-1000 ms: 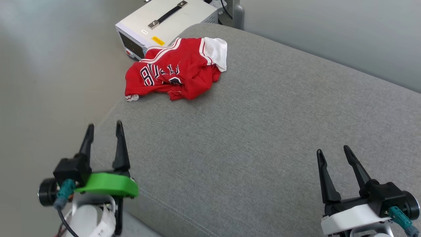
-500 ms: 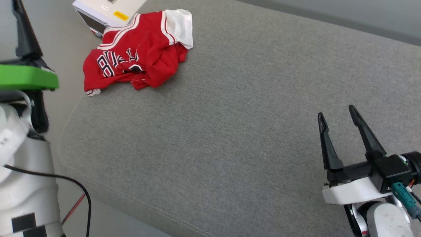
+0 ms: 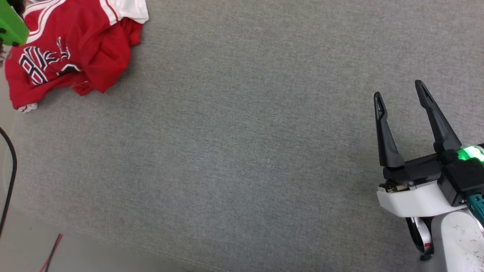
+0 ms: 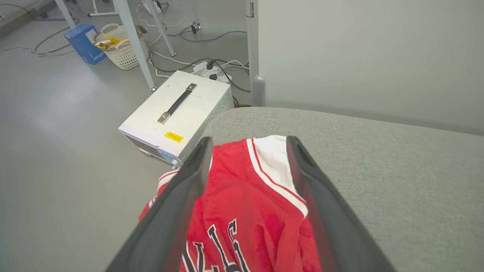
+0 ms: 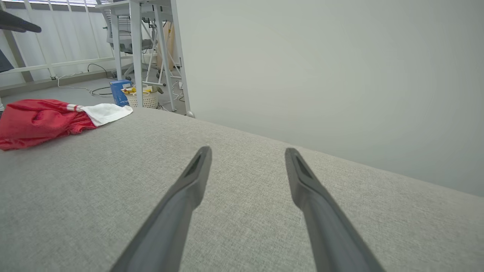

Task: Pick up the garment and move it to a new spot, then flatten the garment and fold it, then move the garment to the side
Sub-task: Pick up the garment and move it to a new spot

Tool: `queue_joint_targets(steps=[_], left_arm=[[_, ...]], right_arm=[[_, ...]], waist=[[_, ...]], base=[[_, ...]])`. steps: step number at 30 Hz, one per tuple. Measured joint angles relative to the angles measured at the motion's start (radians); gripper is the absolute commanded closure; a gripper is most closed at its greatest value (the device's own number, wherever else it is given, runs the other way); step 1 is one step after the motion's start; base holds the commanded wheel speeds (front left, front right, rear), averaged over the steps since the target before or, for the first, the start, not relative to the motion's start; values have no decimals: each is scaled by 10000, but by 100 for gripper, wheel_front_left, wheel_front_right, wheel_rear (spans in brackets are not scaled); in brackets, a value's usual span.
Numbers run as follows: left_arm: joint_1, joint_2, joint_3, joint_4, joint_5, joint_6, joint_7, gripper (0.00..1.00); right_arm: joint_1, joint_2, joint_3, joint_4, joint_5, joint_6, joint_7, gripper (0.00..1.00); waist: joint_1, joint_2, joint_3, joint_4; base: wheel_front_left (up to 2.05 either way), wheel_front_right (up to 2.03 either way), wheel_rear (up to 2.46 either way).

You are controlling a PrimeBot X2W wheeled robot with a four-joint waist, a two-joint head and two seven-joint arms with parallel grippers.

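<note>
The garment [image 3: 64, 49] is seen lying crumpled at the far left end of the grey cushion [image 3: 242, 151], close to its rounded edge, with a white sleeve [image 3: 130, 9] turned toward the cushion's middle and black, white-outlined lettering shown on the red front. In the left wrist view the left hand [image 4: 247, 141] is held over the garment [image 4: 242, 204] with its two dark fingers spread wide, so that the red cloth and the striped sleeve seam are framed between them; whether the cloth is touched by the fingers cannot be told. In the head view the green mount [image 3: 11, 28] of that hand is seen at the upper left corner, just over the garment's collar side. The right hand [image 3: 399, 88] is held well apart from the garment, over the right part of the cushion, and its fingers are likewise spread wide, with bare grey fabric seen between them in the right wrist view [image 5: 248, 150]. From that view the garment [image 5: 38, 121] is seen as a low red heap at the far left. On the floor beside the cushion's end a white case [image 4: 177, 113] with a black handle is placed, and farther off a blue box [image 4: 85, 47] and a pale basket [image 4: 121, 49] are seen among cables. A black cable [image 3: 11, 162] is hung along the head view's left edge.
</note>
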Motion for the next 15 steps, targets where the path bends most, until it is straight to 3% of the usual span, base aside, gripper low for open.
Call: queue_joint_targets(steps=[9,15], left_arm=[[-110,1156,-1820,-245,-1707,-2,4385,0],[81,1540,-2445,-255,-2130,0,5260,0]], right_arm=[[-162,-2,-4,-244,-86,0,0,0],[-208,-10,-33,-303,-86,0,0,0]], waist=[[-1,0,661,-555],[-2,0,1056,-785]], base=[[0,0,0],[0,0,0]])
